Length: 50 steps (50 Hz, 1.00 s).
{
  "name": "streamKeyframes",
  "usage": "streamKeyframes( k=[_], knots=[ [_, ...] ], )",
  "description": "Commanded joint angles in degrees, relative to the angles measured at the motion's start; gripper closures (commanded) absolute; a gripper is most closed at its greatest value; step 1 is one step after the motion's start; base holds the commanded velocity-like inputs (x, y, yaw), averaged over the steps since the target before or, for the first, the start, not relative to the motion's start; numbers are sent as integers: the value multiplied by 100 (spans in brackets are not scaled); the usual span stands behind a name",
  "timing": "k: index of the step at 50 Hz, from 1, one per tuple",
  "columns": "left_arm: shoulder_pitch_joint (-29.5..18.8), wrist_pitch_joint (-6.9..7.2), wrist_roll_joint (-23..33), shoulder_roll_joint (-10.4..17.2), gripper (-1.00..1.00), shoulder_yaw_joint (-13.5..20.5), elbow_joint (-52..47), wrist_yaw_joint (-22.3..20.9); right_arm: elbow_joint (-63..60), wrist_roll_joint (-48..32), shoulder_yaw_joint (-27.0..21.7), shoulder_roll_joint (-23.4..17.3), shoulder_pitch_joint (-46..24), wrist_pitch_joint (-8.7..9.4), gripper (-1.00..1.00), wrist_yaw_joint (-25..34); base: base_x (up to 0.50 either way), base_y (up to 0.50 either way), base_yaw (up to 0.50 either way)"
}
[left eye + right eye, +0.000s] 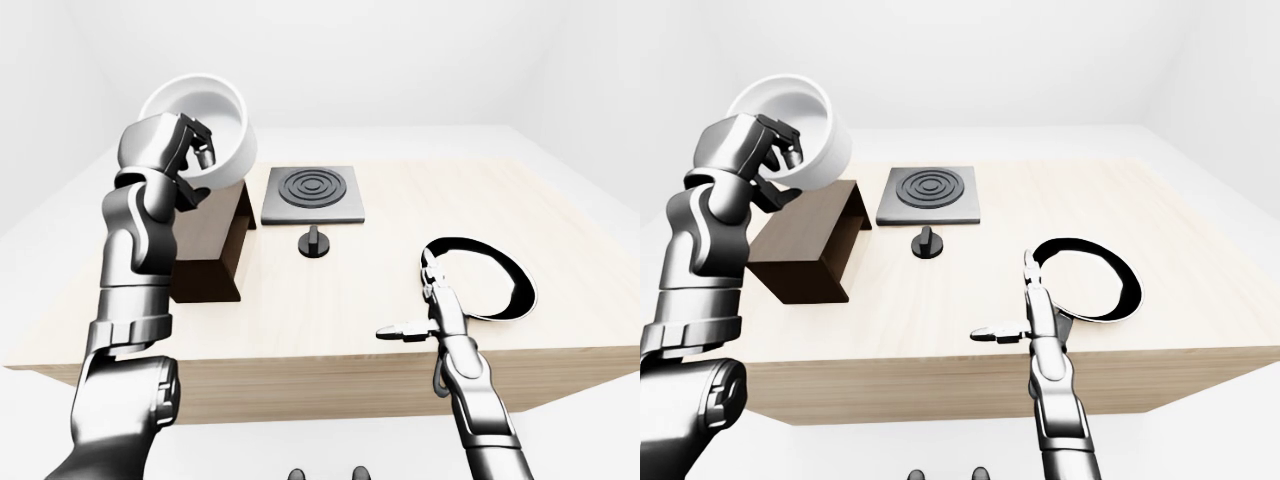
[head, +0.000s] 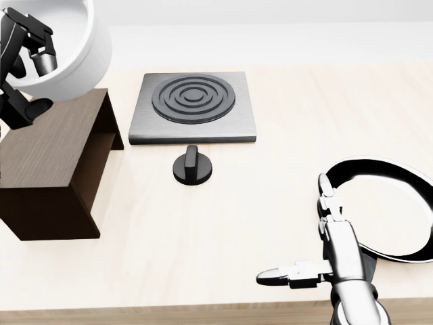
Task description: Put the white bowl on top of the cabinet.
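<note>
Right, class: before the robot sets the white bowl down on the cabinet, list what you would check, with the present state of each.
1. Left hand grips the white bowl at its rim: ok.
2. Bowl level: not ok, it is tilted.
3. Bowl above the cabinet: ok; it hangs near the cabinet's top-left end in the head view.
4. Cabinet top bare: ok.
5. Right hand apart from the cabinet, open, beside the black-rimmed plate: ok.
</note>
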Motion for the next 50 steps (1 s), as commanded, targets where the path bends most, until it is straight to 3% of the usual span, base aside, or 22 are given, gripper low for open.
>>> streamKeyframes(
  k=[1, 6, 14, 21, 35, 50],
  knots=[
    [-105, 0, -172, 133, 100, 55, 140, 566, 66, -13, 9, 2, -25, -22, -100, -16, 0, 0, 0],
    [-135, 0, -207, 130, 100, 59, 293, 717, -5, -15, 12, 3, 12, 5, -100, -4, 0, 0, 0],
    [-485, 0, -704, 171, 100, 154, 1298, 1453, 17, -16, 5, -1, -2, 5, -100, -1, 0, 0, 0],
    [-543, 0, -991, 240, 100, 114, 1520, 1794, 31, -27, 16, 0, 2, -14, -100, -4, 0, 0, 0],
    [-694, 0, -1508, 308, 100, 119, 2326, 2297, 44, -53, 30, 3, 1, -23, -100, -1, 0, 0, 0],
    [-680, 0, -1699, 351, 100, 69, 2587, 2465, 137, -108, 67, 13, -15, -76, -100, -22, 0, 0, 0]
  ],
)
